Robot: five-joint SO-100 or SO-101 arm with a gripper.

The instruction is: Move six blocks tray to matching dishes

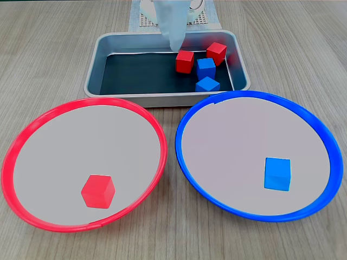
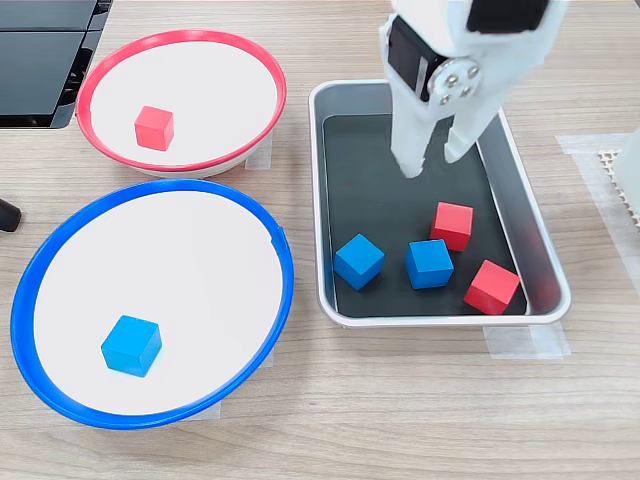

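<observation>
While spread and empty, the pincer point(image 2: 432, 160) hangs over the tray point(image 2: 330, 200).
Four blocks sit toward its 5 o'clock corner in that fixed view.

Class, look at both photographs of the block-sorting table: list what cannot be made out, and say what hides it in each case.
- Arm above the gripper: cut off by the top edge in both fixed views.
- Gripper in the fixed view from the front: a pale motion blur, so how the jaws stand is unreadable there.
- Tray floor near its front wall: hidden by that wall, same view.
- Dark objects at top left: cut off, unidentifiable.
</observation>
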